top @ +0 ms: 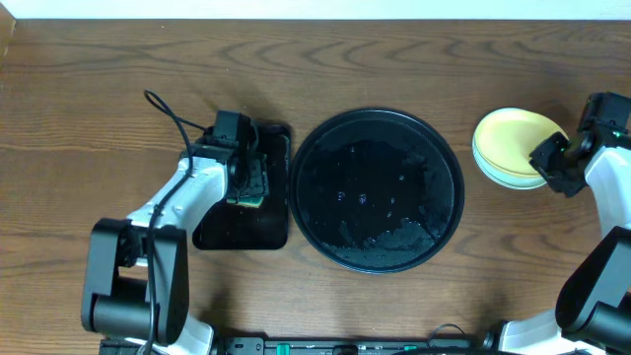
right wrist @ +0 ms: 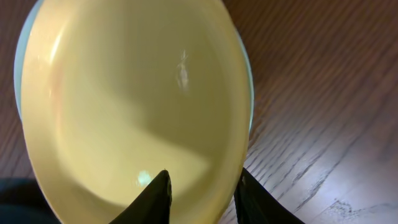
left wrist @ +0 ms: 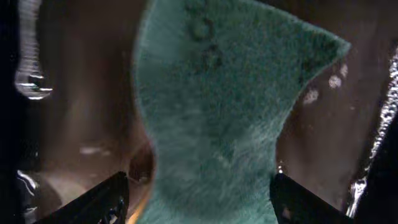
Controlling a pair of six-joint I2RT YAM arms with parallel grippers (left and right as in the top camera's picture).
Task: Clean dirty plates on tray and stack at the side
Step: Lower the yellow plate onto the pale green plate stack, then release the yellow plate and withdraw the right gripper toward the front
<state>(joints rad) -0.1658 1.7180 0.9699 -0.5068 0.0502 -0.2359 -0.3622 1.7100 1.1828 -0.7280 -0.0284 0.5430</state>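
Yellow plate [right wrist: 137, 93]: filled most of the right wrist view, face up, clean and glossy; in the overhead view it sat at the upper right of the frame [top: 513, 138], top of a stack on the table.
Light blue plate [right wrist: 250, 81]: right under the yellow one, only a thin rim showing round its edge; could not tell how many plates were below.
Stack place: on the bare wood, right of the round tray, apart from it.
Right gripper [right wrist: 203, 175]: at the near edge of the stack, one finger over the yellow plate's inside, the other outside the rim; jaws released, gap visible, not pinching.
Round tray [top: 377, 113]: centre of the overhead frame, black, raised rim, wet patches and droplets across its floor.
Rectangular tray [top: 271, 232]: smaller, black, just left of the round tray.
Sponge [left wrist: 217, 112]: green scrub face up, lying in the rectangular tray; filled the middle of the left wrist view.
Left gripper [left wrist: 199, 180]: over the sponge, fingers wide on either side of it, jaws released, small gap on the left side only.
Table [top: 99, 99]: dark wood grain, under everything.
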